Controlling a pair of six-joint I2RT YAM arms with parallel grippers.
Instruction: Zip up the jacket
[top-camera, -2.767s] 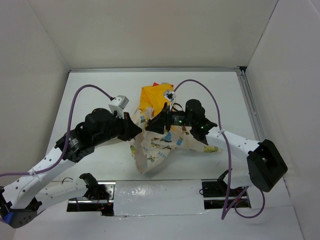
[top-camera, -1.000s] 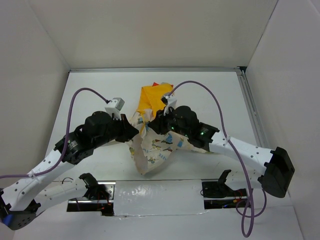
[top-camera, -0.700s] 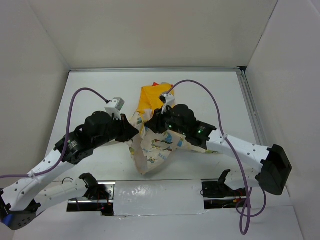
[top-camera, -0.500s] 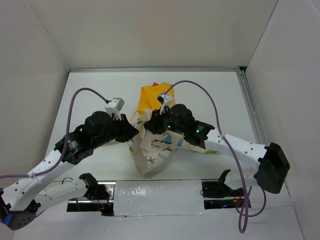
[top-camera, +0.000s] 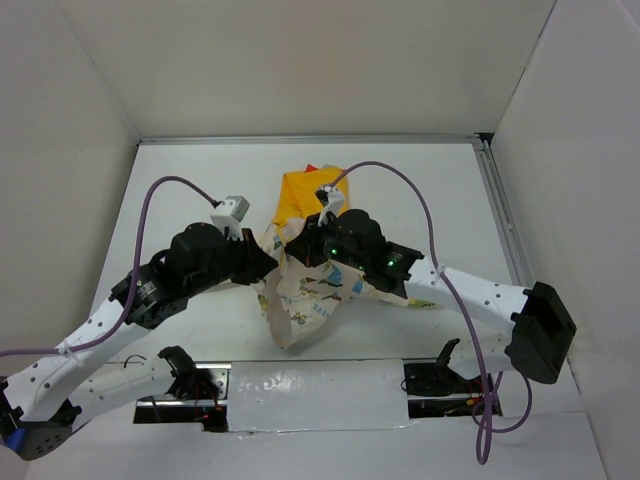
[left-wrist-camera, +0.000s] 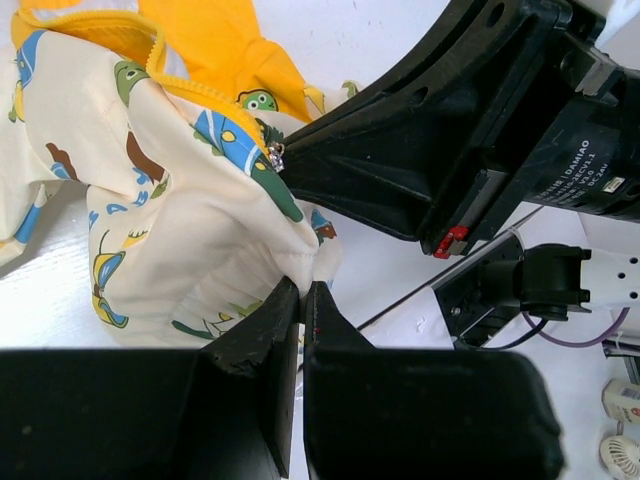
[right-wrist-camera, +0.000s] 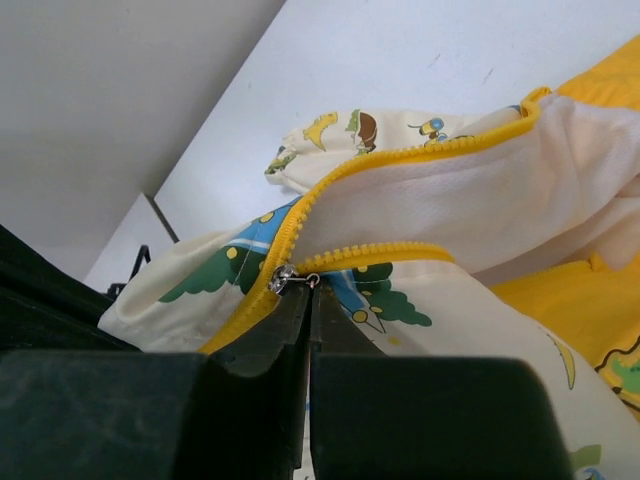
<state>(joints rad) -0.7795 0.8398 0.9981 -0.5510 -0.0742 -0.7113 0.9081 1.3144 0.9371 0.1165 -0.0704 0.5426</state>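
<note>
The jacket (top-camera: 312, 296) lies bunched mid-table, cream with cartoon prints, its yellow hood (top-camera: 303, 190) toward the back. In the right wrist view my right gripper (right-wrist-camera: 309, 287) is shut on the small metal pull of the zipper slider (right-wrist-camera: 281, 277), where the two yellow zipper rows (right-wrist-camera: 400, 160) meet. Above the slider the front stands open. The left wrist view shows my left gripper (left-wrist-camera: 303, 290) shut on a fold of the jacket (left-wrist-camera: 170, 230) below the slider (left-wrist-camera: 272, 155). From above, the left gripper (top-camera: 270, 262) and right gripper (top-camera: 298, 245) sit close together over the jacket's front.
White walls close in the white table (top-camera: 200, 190) at the back and sides. A metal rail (top-camera: 497, 210) runs along the right edge. A taped white strip (top-camera: 310, 385) lies at the near edge between the arm bases. Purple cables (top-camera: 420, 200) arch over both arms.
My right arm has shifted left toward the zipper, and its jaws have closed onto the slider's pull. The left arm and its hold on the fabric have not moved.
</note>
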